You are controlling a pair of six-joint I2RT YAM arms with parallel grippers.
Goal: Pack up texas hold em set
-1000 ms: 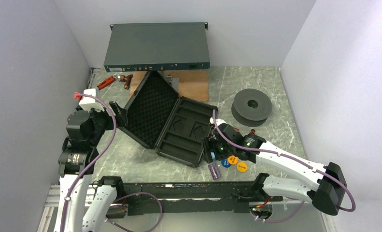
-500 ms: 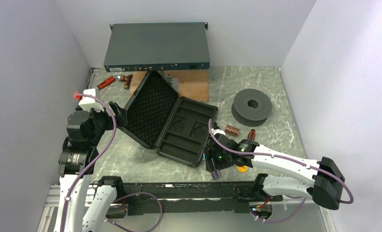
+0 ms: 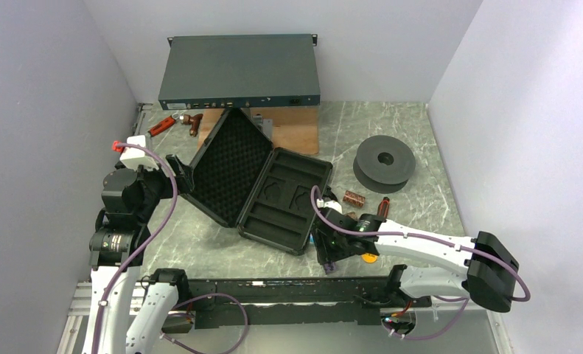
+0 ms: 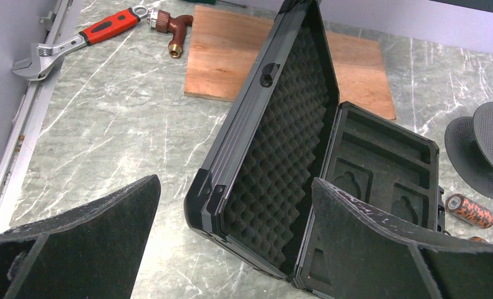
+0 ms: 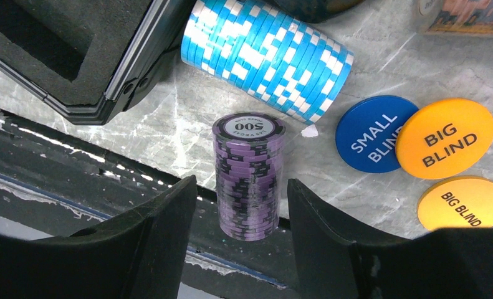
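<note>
At the near edge of the marble-veined table (image 4: 119, 124), about five o'clock from the open case (image 3: 262, 184), the right gripper (image 5: 240, 190) straddles a purple chip roll (image 5: 248, 180). Its two dark, rounded fingers stand either side of the roll with the jaws apart. There is a sliver of space on the left, and I can't tell whether the right finger is touching. The roll is a short ribbed cylinder, and the end face turned toward the gripper reads 500.

At one o'clock from it lies a blue-and-white roll (image 5: 268, 56), on its side against the case's corner. Three smooth round discs sit at three o'clock: a blue disc (image 5: 371, 134) marked SMALL BLIND, touching an orange disc (image 5: 446, 137) marked BIG BLIND, with a yellow disc (image 5: 462, 202) just below that.

The case is hard black plastic. Its lid (image 4: 281, 156) is propped up and lined with egg-crate foam, and its base tray (image 4: 381, 162) is cut into shaped pockets. A brown roll (image 4: 471, 210) rests at three o'clock of the tray, near a perforated black spool (image 3: 382, 162).

The left gripper (image 4: 234, 193) hangs at nine o'clock of the case, its felt-faced fingers spread wide and holding nothing.

At twelve o'clock sits a flat grey rack unit (image 3: 240, 70) with a plywood board (image 4: 231, 56) in front of it. A red-handled wrench (image 4: 81, 40) lies at ten o'clock.
</note>
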